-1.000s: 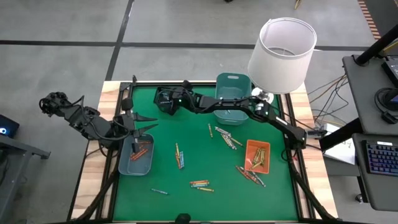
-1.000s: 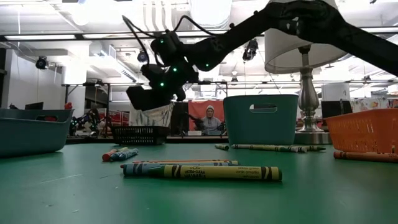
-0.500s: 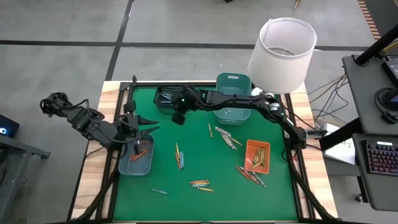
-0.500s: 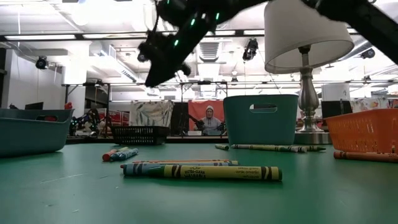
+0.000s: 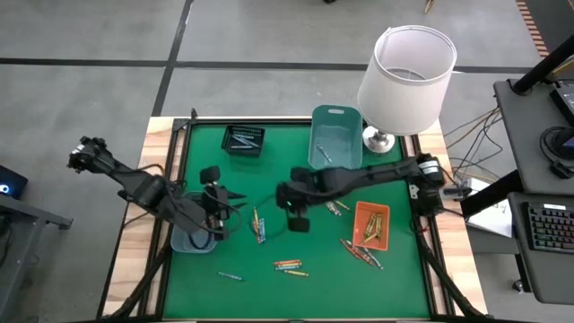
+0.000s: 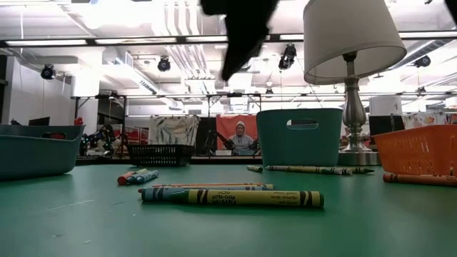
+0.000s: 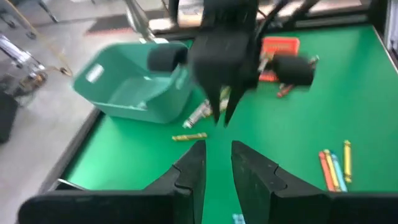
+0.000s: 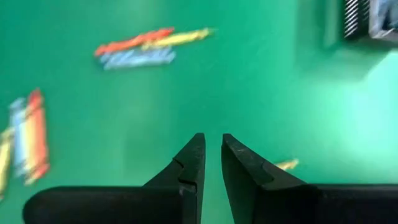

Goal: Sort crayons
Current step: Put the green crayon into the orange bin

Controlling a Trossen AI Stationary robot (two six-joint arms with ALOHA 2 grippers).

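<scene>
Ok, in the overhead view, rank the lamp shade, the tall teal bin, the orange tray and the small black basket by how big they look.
1. White lamp shade, though it stands nearer the camera, which enlarges it.
2. Teal bin.
3. Orange tray.
4. Black basket.

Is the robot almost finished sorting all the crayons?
Not yet. Some crayons already lie in the orange tray. Nothing is in hand: the left gripper and right gripper are both empty above the mat. Many loose crayons are left on it.
</scene>
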